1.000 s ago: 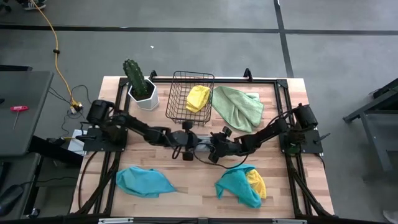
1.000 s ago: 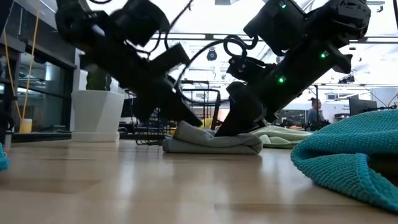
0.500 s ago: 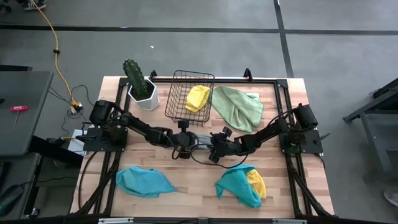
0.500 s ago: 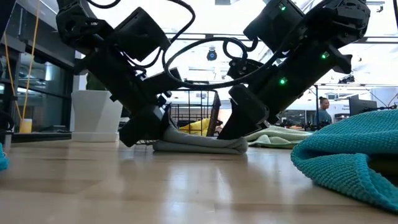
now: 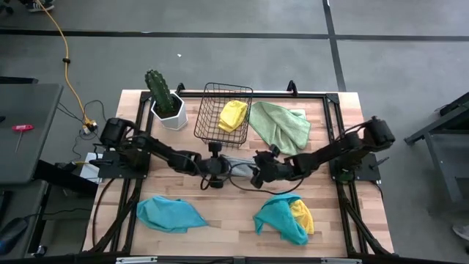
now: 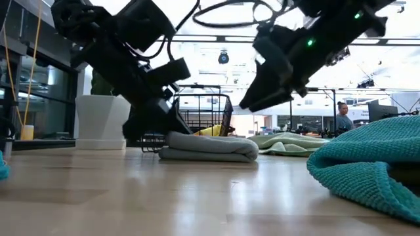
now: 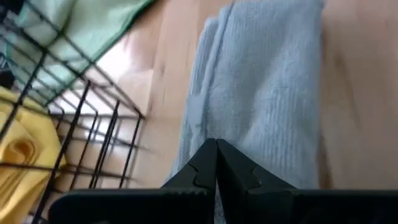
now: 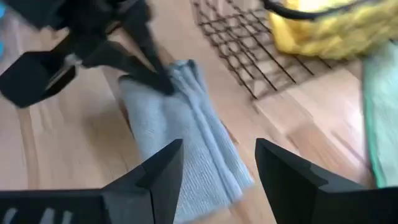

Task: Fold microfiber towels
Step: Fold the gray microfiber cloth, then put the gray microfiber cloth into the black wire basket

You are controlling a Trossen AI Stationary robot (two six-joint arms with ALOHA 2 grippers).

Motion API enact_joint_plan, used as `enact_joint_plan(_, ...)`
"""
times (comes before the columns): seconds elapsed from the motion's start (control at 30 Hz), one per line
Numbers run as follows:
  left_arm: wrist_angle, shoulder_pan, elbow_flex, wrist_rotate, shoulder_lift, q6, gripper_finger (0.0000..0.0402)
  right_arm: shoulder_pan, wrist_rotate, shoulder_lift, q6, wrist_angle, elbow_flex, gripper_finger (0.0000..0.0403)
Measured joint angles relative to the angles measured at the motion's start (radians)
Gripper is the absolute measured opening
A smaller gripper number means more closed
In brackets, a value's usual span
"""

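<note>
High view: the grey towel (image 5: pixel 236 160), already folded into a narrow bundle, lies mid-bench just in front of the wire basket (image 5: pixel 212 121). The left gripper (image 7: pixel 216 165), pressed together, rests its tips on the towel's left end; the right gripper (image 8: pixel 217 171), partly open and holding nothing, hangs above the right end.

The cloth looks light, limp and a little grippy. It will likely sag unless pinched at a corner or a folded edge.

Count: one grey towel, one light green towel (image 5: pixel 280 125), two teal towels (image 5: pixel 170 214), and two yellow towels (image 5: pixel 233 115), one of them in the basket. There is one potted cactus (image 5: pixel 163 97).
</note>
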Motion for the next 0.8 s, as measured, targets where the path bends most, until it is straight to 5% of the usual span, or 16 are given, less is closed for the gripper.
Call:
enact_joint_plan(0.3, -0.128, -0.045, 0.0, -0.078, -0.143, 0.002, 0.0, -0.012, -0.141, 0.016, 0.457, -0.139, -0.001, 0.0193)
enact_joint_plan(0.6, -0.467, -0.089, -0.001, -0.058, -0.343, -0.081, 0.0, -0.051, -0.2, 0.016, 0.616, -0.15, -0.001, 0.0193)
enact_joint_plan(0.8, -0.573, -0.069, -0.001, 0.041, -0.355, -0.172, 0.0, -0.052, -0.196, 0.032, 0.684, -0.112, 0.001, 0.0193)
